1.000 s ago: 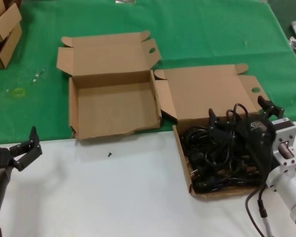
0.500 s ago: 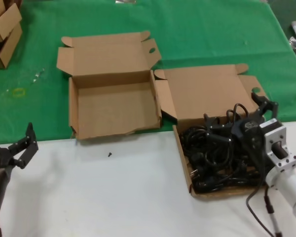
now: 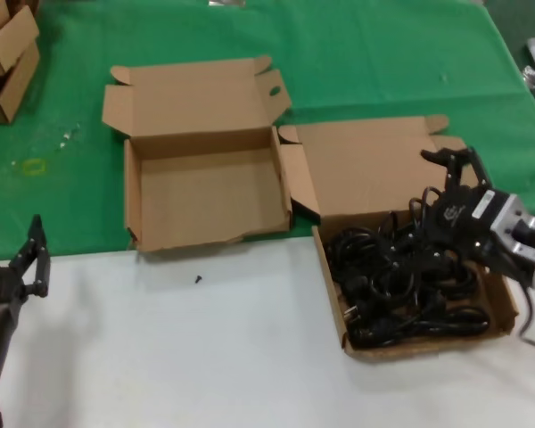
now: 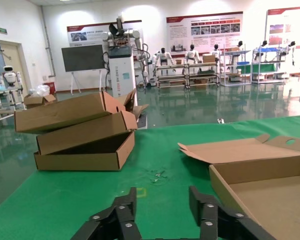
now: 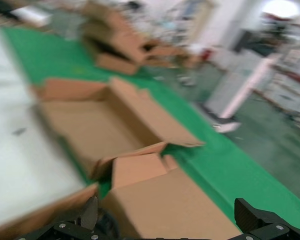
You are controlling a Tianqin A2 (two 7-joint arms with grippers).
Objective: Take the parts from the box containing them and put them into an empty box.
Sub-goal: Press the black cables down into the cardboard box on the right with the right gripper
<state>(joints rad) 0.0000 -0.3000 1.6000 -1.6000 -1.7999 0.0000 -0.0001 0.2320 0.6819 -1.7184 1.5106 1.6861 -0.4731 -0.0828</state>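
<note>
Right gripper [image 3: 450,174] spread wide above the cords, holding nothing.
Head view: parts [image 3: 401,285] fill the box containing them [image 3: 339,308]; an empty box [image 3: 134,209] waits alongside. Left wrist view: left gripper [image 4: 162,212] partway closed, still closing.

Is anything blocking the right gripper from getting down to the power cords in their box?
Nothing visible does. The right gripper, open, hovers over the far right corner of the full box, and the power cords lie uncovered, the lid folded back.
</note>
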